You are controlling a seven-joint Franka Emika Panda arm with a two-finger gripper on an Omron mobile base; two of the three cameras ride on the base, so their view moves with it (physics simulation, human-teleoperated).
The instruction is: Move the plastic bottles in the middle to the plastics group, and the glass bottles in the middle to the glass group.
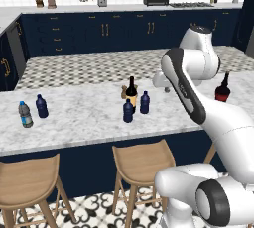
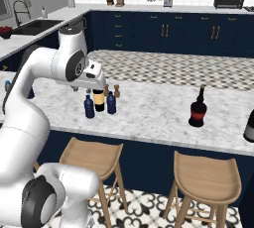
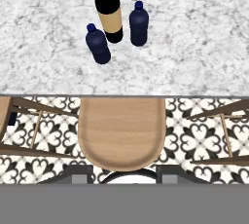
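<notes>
The end effector (image 2: 88,89) is pressed together and holds nothing. It hangs above the desk (image 3: 194,47). The two small blue bottles (image 3: 98,44) and the tall wine bottle (image 3: 109,11) stand upright below and ahead of it, close together mid-desk.

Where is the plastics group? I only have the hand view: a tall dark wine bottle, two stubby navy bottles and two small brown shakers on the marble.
Observer: Far to the robot's left on the same white marble counter. A clear water bottle with blue cap and label stands there beside a small navy-blue bottle.
Operator: And the glass group?
Observer: Off to the robot's right on that counter. It is a squat round-bodied dark bottle with a long thin neck and red label, standing upright.
</notes>
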